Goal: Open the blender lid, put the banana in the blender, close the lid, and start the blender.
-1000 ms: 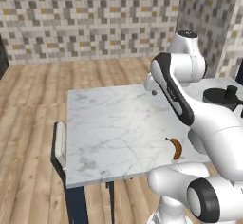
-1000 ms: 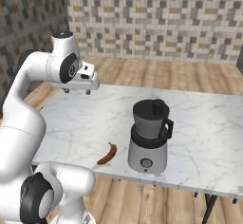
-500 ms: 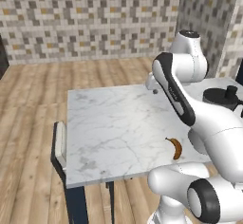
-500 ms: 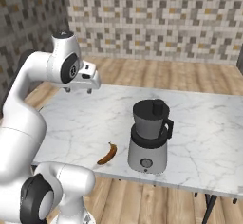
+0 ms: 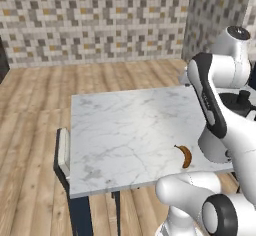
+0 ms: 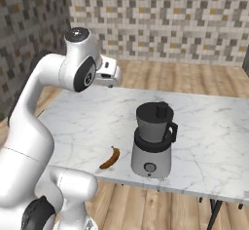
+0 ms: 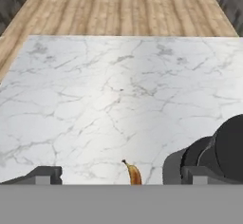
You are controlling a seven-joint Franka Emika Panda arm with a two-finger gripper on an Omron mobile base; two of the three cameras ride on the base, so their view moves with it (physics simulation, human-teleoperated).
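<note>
The blender (image 6: 152, 143) stands near the front edge of the marble table (image 6: 73, 117), its black lid (image 6: 155, 115) sitting shut on the jar. The banana (image 6: 110, 158) lies flat on the table just left of the blender base. My gripper (image 6: 111, 76) hangs high above the table's back left part, well apart from both. In the hand view the gripper (image 7: 121, 176) is open, with nothing held between its fingertips (image 7: 45, 174); the banana (image 7: 134, 173) lies below and the blender (image 7: 220, 154) shows at the lower right. The banana (image 5: 186, 156) also shows beside my arm.
The table (image 5: 125, 130) stands on a wooden floor (image 5: 35, 105) with tiled walls (image 6: 170, 14) behind. A pale chair back (image 5: 62, 152) sits against the table's left edge. Bare marble (image 7: 95, 90) spreads beyond the banana.
The upper arm and hand have swung a little to the right, toward the blender's side. Banana, blender and lid have not moved, and the gripper stays open.
</note>
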